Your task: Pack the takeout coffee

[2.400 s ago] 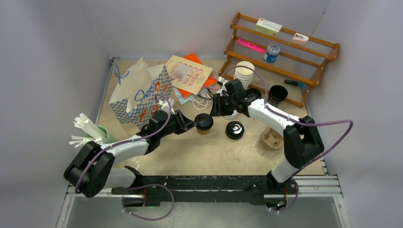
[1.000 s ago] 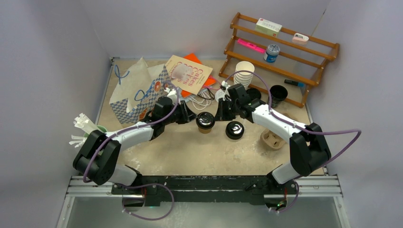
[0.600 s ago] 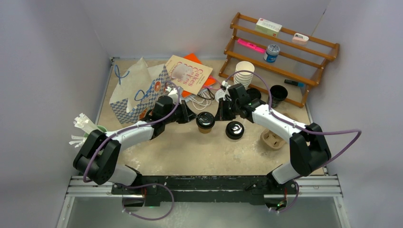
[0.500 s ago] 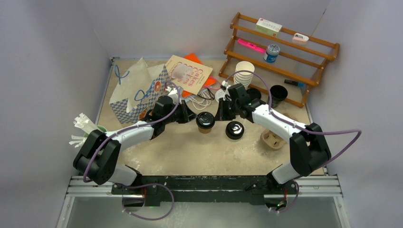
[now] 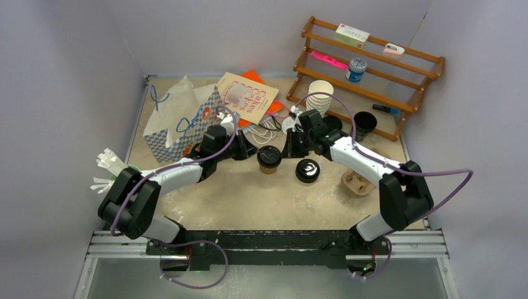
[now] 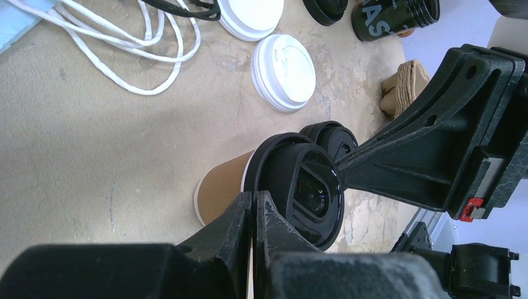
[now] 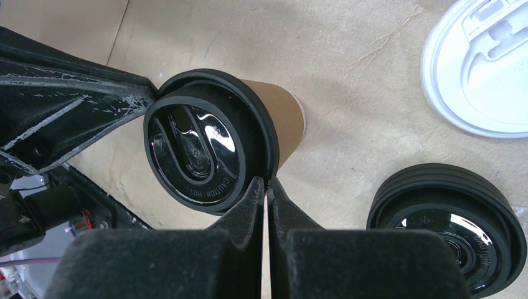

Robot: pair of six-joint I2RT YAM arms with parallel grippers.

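i see both pincers closed, the left one on the black lid's rim. the left pincer (image 6: 252, 200) and the right pincer (image 7: 268, 185) touch opposite sides of the black lid on the brown coffee cup (image 5: 268, 160), which stands upright mid-surface (image 5: 249, 202).

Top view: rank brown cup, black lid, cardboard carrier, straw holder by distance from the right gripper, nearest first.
1. Brown cup: at the right gripper tip, just left of it.
2. Black lid: close by, right of the cup.
3. Cardboard carrier: farther right.
4. Straw holder: far left edge.
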